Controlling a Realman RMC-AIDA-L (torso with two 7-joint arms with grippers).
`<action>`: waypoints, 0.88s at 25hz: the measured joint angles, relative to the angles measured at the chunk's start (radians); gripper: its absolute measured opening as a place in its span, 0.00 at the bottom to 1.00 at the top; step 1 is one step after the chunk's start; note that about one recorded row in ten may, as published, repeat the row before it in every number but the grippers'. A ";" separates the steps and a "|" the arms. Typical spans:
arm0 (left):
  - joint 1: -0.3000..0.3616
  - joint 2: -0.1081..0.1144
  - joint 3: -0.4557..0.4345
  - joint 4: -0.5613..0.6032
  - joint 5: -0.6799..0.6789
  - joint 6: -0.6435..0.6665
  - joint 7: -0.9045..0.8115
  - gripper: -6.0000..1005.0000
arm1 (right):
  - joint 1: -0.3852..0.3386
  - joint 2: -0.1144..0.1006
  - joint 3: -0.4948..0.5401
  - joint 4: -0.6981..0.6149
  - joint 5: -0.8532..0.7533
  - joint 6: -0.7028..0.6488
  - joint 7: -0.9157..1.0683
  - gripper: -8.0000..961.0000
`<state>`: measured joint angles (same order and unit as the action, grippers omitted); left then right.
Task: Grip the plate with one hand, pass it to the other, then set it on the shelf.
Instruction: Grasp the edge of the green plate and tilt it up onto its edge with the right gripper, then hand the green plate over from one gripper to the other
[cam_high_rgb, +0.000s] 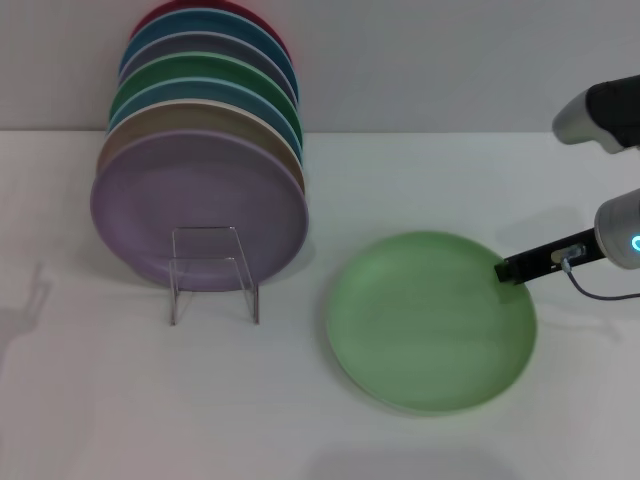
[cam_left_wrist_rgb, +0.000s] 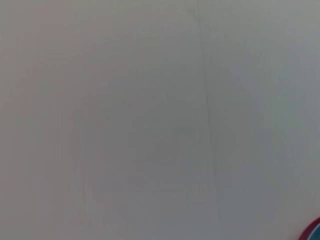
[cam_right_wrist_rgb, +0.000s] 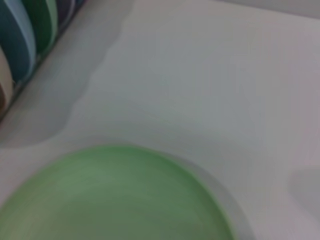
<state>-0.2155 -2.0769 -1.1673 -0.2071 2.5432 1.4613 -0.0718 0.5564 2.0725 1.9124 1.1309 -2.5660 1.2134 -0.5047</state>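
Observation:
The pale mint-green plate (cam_high_rgb: 430, 322) lies flat on the white table, right of centre in the head view. It also fills the lower part of the right wrist view (cam_right_wrist_rgb: 115, 200). My right gripper (cam_high_rgb: 507, 270) reaches in from the right, and its black tip is at the plate's right rim. The wire plate rack (cam_high_rgb: 213, 272) stands to the plate's left, its front slot free. My left gripper is out of view; the left wrist view shows only a blank pale surface.
Several coloured plates stand on edge in the rack behind the front loop, with a lavender plate (cam_high_rgb: 200, 205) foremost. Their edges show in the right wrist view (cam_right_wrist_rgb: 25, 40). A sliver of a red and blue plate (cam_left_wrist_rgb: 314, 231) shows in the left wrist view.

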 joint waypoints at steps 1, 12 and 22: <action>0.001 0.000 0.000 0.000 0.000 0.000 0.000 0.73 | -0.006 0.000 0.004 0.009 0.008 0.002 -0.006 0.05; 0.000 0.010 0.092 -0.076 0.003 0.026 0.051 0.73 | -0.130 0.000 0.023 0.225 0.141 0.000 -0.054 0.03; 0.067 0.064 0.086 -0.459 0.126 -0.202 0.219 0.72 | -0.278 0.003 0.050 0.399 0.320 -0.107 -0.219 0.04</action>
<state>-0.1483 -2.0128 -1.0815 -0.6664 2.6690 1.2590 0.1469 0.2784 2.0757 1.9624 1.5295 -2.2455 1.1066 -0.7233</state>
